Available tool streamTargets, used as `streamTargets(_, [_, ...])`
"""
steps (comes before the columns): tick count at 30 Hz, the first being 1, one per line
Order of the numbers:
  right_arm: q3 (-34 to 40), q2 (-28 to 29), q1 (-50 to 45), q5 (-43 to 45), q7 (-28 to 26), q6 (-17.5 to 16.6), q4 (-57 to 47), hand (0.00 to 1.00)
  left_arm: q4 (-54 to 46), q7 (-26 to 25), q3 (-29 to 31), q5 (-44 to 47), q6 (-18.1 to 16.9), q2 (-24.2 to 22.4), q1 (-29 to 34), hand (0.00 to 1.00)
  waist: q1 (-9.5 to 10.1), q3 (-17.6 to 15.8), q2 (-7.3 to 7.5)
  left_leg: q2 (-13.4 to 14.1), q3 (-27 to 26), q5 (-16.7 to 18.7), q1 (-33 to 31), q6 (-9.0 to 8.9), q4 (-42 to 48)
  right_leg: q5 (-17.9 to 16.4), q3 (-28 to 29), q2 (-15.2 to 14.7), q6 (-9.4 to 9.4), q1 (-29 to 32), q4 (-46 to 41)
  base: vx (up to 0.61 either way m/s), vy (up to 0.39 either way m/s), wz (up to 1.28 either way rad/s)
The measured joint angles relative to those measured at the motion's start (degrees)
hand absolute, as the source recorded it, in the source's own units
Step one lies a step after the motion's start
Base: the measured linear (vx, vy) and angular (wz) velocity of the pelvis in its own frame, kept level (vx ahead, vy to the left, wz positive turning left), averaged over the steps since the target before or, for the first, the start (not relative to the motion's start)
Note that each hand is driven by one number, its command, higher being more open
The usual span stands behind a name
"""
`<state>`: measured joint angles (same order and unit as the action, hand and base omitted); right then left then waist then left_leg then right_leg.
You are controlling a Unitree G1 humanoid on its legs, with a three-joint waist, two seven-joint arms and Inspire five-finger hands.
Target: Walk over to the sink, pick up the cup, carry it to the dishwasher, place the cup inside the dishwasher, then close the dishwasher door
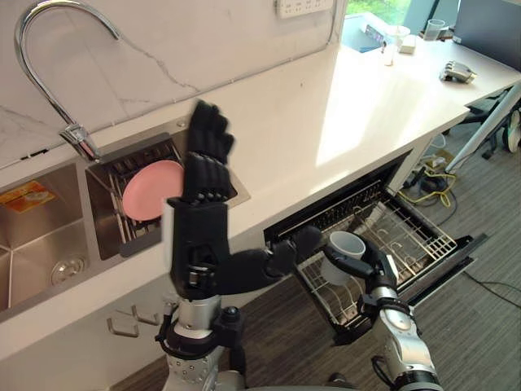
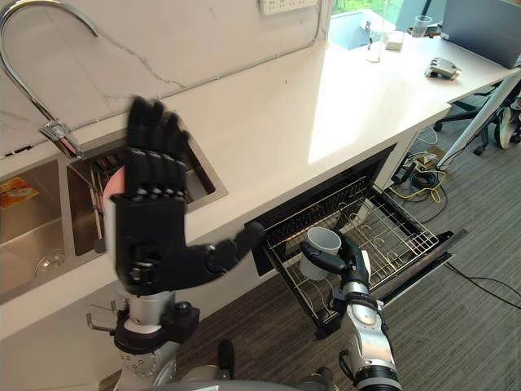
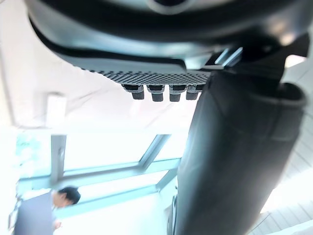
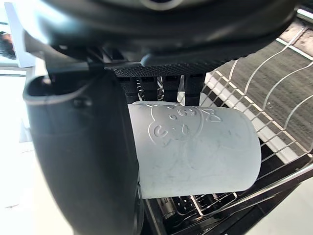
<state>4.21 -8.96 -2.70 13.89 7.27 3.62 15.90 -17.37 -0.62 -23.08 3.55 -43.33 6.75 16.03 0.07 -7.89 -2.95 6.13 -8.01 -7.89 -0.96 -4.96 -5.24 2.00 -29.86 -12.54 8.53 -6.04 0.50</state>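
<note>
Left hand (image 1: 198,240): raised upright close before the head camera, palm away from it, fingers straight and together, thumb out toward the right, empty.
Right hand (image 1: 377,267): low at the right, clamped on the cup; thumb on one side and fingers curled on the other side, seen well in the right wrist view.
Cup (image 1: 342,257): white, with a pressed pattern on the wall, mouth up and a little tilted, held over the near left corner of the rack; not clear whether touching the wires.
Rack (image 1: 411,236): wire basket, pulled out of the dishwasher like a drawer.
Dishwasher (image 1: 342,204): under the counter, open.
Door (image 1: 460,254): upright, dark, at the front end of the rack.
Counter (image 1: 326,106): white, long, running away to the upper right.
Sink (image 1: 49,252): steel, at the left, set into the counter.
Plate (image 1: 151,189): pink, leaning in the drainer part of the sink, partly behind the left hand.
Faucet (image 1: 45,61): curved, chrome, behind the sink.
</note>
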Motion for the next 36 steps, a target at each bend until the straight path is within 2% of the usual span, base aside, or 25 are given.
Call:
streamTargets(5, [-0.02,-0.03,-0.01,0.01,-0.44,0.0,0.45,0.0,4.4,8.08,-3.86,5.17,6.49,0.83,-0.26,1.0,-0.66,1.17,0.54,0.04,-0.72,-0.3,-0.17,-0.15,0.22,0.08,0.86,-0.02,-0.01,0.72,0.02,0.01,-0.01,-0.07])
streamTargets(10, [-0.05,-0.04,0.12,0.01,-0.66,-0.15,0.82,0.0,7.66,13.16,-9.02,8.52,11.76,2.0,-1.6,1.0,-0.88,1.92,0.91,0.17,-1.61,-0.3,-0.03,-0.17,0.23,0.29,1.67,0.01,-0.15,1.15,0.03,-0.01,-0.009,-0.09])
streamTargets(15, [-0.02,-0.06,0.46,0.01,-0.99,-0.22,2.32,0.0,13.68,14.7,-14.79,8.96,18.35,2.14,-4.81,1.0,-0.87,2.95,1.11,0.98,-3.02,-0.3,0.13,-0.17,-0.03,1.2,3.26,0.6,-0.58,1.54,1.08,-0.05,-0.016,-0.16])
streamTargets(19, [0.32,-1.05,0.57,0.04,-2.22,-0.25,2.96,0.0,26.19,13.51,-17.11,5.03,22.39,2.1,-6.93,1.0,-1.14,4.03,1.27,1.77,-3.83,-0.43,0.35,-0.38,-0.04,1.75,4.33,1.43,-1.1,1.72,1.77,-0.03,-0.024,-0.13])
streamTargets(24, [0.9,-2.36,2.07,0.66,-4.21,-0.4,3.94,0.0,40.52,11.06,-14.54,-4.4,27.85,4.69,-6.52,1.0,-2.33,3.97,1.36,1.85,-3.79,-0.64,1.18,-0.69,-0.07,2.32,4.27,2.06,-1.18,0.77,3.01,-0.04,-0.019,-0.05])
streamTargets(27, [1.72,-2.41,2.91,0.62,-5.66,-0.43,4.13,0.0,51.67,8.13,-8.43,-10.22,30.12,6.09,-5.16,1.0,-2.45,3.85,1.53,1.72,-3.78,-0.61,1.43,-0.71,-0.08,2.76,4.08,2.14,-1.04,0.15,4.03,-0.03,-0.006,0.0])
streamTargets(29, [1.75,-2.77,3.64,0.52,-6.33,-0.41,4.86,0.0,55.26,7.23,-4.58,-11.73,31.63,6.59,-4.6,1.0,-2.52,3.81,1.47,1.57,-3.53,-0.6,1.35,-0.71,-0.1,2.88,3.57,2.05,-0.95,-0.19,4.3,-0.02,-0.002,0.1])
streamTargets(32, [1.6,-3.31,5.47,0.08,-7.08,0.39,7.3,0.0,57.81,3.92,-0.38,-14.15,30.06,5.62,-4.99,1.0,-1.65,3.74,1.42,1.3,-3.46,-0.58,1.93,-0.68,-0.1,2.96,3.46,1.68,-0.8,-0.9,4.29,-0.01,0.004,0.04])
streamTargets(36, [1.45,-3.81,7.79,-1.26,-7.68,1.74,8.37,0.0,58.95,1.17,2.43,-14.92,29.91,5.54,-5.1,1.0,-1.3,3.23,1.29,1.1,-3.32,-0.46,1.87,-0.78,-0.11,2.95,3.36,1.61,-0.77,-0.94,4.28,0.0,0.0,0.01])
